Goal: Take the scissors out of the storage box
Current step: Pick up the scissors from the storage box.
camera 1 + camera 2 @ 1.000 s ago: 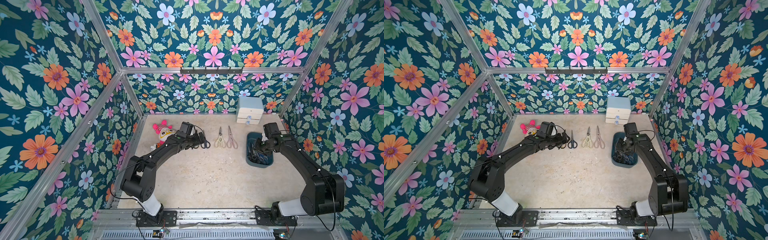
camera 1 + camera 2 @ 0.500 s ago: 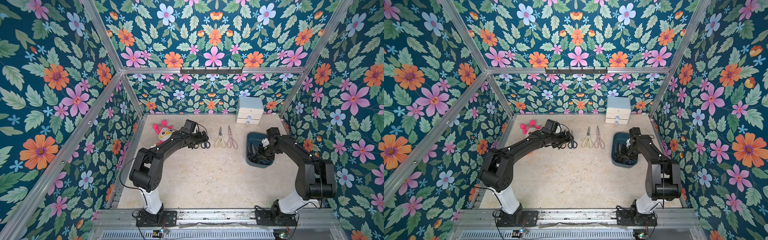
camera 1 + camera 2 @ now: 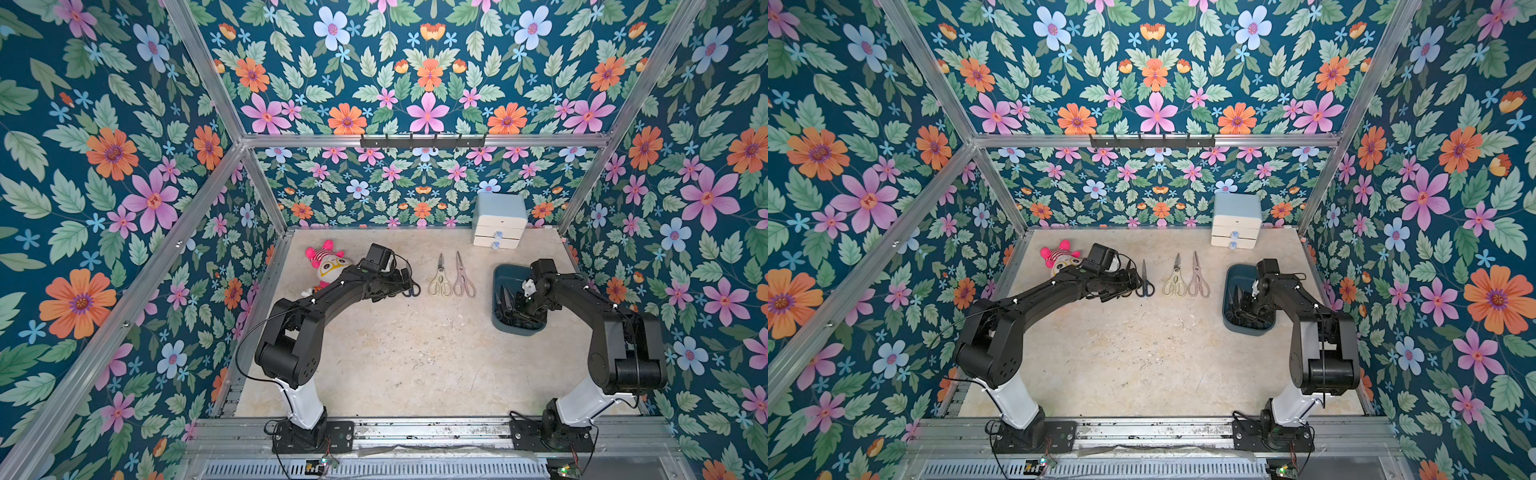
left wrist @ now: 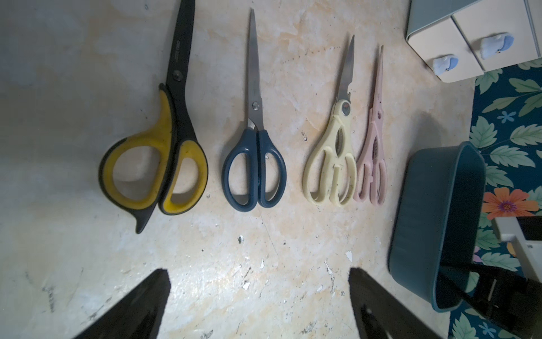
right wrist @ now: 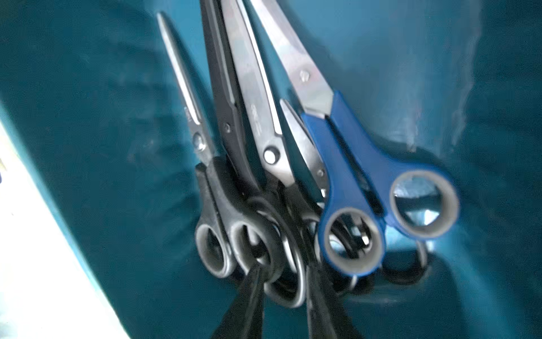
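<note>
Mottled beige bench [image 3: 415, 365] carries everything in play. At right sits the storage box [image 3: 517, 330], a teal-blue tub holding the scissors [image 5: 272, 155] yet to come out: several black-handled pairs [image 5: 217, 187] and 1 blue-handled pair [image 5: 352, 176], handles heaped at its near end, blades pointing far. The right fingers [image 5: 322, 308] reach into that heap, narrowed to either side of 1 black handle loop; whether they already pinch it cannot be told from the blurred wrist view. At left, the left fingers [image 4: 132, 308] hang wide and empty just near of 4 pairs laid side by side on the bench, blades pointing far: a yellow-black pair [image 4: 167, 141], a dark-blue pair [image 4: 258, 138], a cream pair [image 4: 340, 123] and a pale-pink pair [image 4: 374, 129]. Against the far wall stand a 3-drawer cabinet [image 3: 498, 220] at right and a pink plush toy [image 3: 328, 266] at left. The step in hand looks to be picking another pair. It should go best with that loop alone caught squarely, then a slow, straight lift, since crossed handles could drag a neighbour up or shift the light tub; the freed pair belongs in the bench row.
</note>
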Controlling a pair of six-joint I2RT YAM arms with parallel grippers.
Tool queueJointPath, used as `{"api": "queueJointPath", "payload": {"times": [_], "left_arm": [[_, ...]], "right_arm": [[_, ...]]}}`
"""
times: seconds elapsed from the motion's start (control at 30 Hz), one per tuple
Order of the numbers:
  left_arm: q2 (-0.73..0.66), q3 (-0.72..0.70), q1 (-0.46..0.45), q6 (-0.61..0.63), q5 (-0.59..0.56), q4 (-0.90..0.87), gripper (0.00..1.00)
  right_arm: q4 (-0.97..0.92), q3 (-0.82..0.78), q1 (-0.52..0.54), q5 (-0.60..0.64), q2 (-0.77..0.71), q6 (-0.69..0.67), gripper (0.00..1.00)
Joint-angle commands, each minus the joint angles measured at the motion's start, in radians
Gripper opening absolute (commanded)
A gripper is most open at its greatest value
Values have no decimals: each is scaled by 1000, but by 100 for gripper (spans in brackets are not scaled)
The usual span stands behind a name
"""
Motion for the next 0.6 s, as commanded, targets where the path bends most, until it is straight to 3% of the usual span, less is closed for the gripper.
{"api": "queueJointPath", "payload": {"times": [0.0, 0.57], "left_arm": [[-18, -10, 0, 9, -18, 0, 99], [-78, -58, 1, 5, -48, -13, 99]], "right_arm": [[15, 4, 0, 11, 1, -10, 29], [67, 3, 0, -29, 88, 11, 26]]}}
